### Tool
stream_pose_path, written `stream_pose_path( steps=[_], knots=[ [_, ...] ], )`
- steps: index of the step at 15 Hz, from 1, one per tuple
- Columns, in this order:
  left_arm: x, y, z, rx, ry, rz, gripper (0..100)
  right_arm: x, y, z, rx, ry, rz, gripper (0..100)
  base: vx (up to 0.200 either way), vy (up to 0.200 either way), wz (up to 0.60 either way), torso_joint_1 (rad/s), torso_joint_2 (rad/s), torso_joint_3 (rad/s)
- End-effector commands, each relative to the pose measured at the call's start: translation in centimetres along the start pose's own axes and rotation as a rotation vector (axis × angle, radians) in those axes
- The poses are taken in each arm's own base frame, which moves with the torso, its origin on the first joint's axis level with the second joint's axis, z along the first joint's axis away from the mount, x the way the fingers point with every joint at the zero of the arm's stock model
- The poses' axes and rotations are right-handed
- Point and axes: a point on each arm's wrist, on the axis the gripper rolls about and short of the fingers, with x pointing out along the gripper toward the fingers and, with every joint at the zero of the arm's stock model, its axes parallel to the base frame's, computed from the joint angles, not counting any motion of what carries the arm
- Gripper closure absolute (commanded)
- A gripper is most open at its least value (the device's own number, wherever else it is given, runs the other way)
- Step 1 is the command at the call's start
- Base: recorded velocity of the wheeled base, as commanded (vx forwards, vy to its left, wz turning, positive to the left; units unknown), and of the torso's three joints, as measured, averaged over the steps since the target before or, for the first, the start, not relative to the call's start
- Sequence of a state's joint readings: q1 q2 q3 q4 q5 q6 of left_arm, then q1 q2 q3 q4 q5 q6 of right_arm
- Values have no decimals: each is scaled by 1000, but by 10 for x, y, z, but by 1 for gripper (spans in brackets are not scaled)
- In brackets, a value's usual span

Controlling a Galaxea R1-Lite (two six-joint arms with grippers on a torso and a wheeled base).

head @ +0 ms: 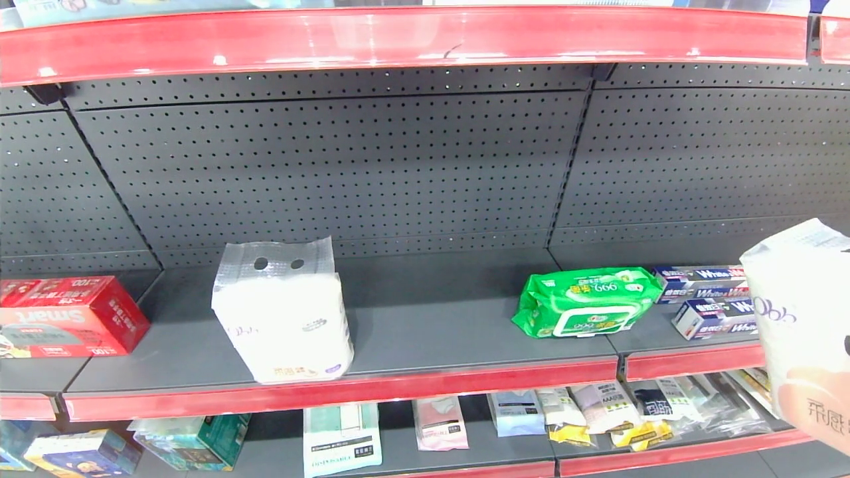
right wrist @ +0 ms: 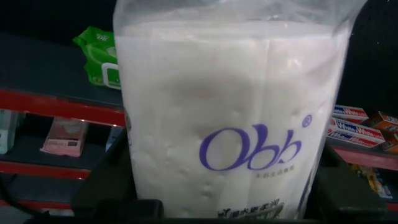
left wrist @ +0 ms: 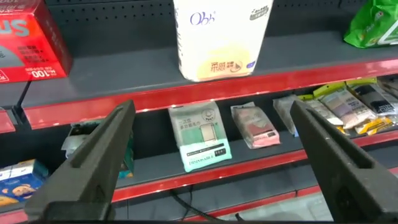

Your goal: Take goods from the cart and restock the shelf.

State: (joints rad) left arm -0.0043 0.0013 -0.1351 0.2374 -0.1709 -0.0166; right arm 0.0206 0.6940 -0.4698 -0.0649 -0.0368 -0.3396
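A white pack of paper rolls [head: 282,318] stands upright on the grey middle shelf [head: 431,325], near its red front edge. The same pack [left wrist: 221,37] appears in the left wrist view, above and beyond my left gripper [left wrist: 211,165], which is open and holds nothing, level with the lower shelf. A second white pack of paper rolls [head: 803,332] hangs at the far right, in front of the shelf. My right gripper [right wrist: 221,208] is shut on this pack [right wrist: 230,118], with dark fingers [right wrist: 102,180] on either side of it.
A green wet-wipes pack [head: 584,302] and toothpaste boxes [head: 710,299] lie at the right of the middle shelf, and a red box [head: 66,315] at its left. The lower shelf holds several small packets [head: 597,408] and boxes [head: 189,438]. Bare shelf lies between the standing pack and the wipes.
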Motion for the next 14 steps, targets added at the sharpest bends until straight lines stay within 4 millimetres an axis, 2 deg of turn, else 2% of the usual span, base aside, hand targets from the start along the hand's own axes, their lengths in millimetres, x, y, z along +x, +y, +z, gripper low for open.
stream_pose_path(
  steps=[1, 9, 12, 14],
  knots=[
    [0, 0, 0, -1, 2, -3, 0, -1, -1, 4, -2, -13, -4, 100, 0, 0, 0, 0, 0, 0],
    [0, 0, 0, 1, 2, -14, 0, 6, -1, 3, -2, 14, 7, 100, 0, 0, 600, 2, -1, 2],
    [0, 0, 0, -1, 2, -14, 0, 8, -2, 8, 2, 8, 10, 100, 0, 0, 0, 0, 0, 0],
    [0, 0, 0, 1, 2, -14, 0, 13, -4, 21, 3, -35, 90, 100, 0, 0, 0, 0, 0, 0]
  ],
)
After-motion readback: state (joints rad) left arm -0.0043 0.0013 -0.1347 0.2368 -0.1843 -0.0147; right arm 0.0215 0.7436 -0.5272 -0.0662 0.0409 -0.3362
